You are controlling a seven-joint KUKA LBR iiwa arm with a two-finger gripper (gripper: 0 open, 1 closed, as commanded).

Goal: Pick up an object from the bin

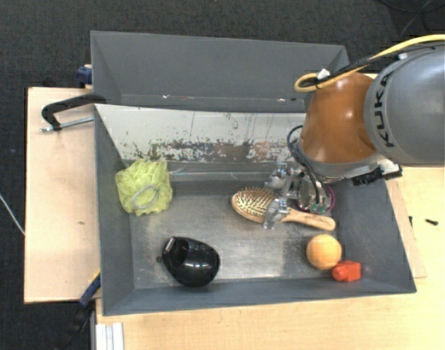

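Against the near wall of the grey bin, a black rounded object, shaped like a computer mouse, is lying towards the left, while a small red block is sitting in the near right corner, just beside an orange ball. Farther in, a wooden hairbrush is lying right of the middle, its handle pointing right. The jaws are hanging over the place where the brush's head is joining its handle; whether they are open or closed cannot be told. Farther left, a crumpled green puff is resting by the far slope, and the arm is reaching in from the right
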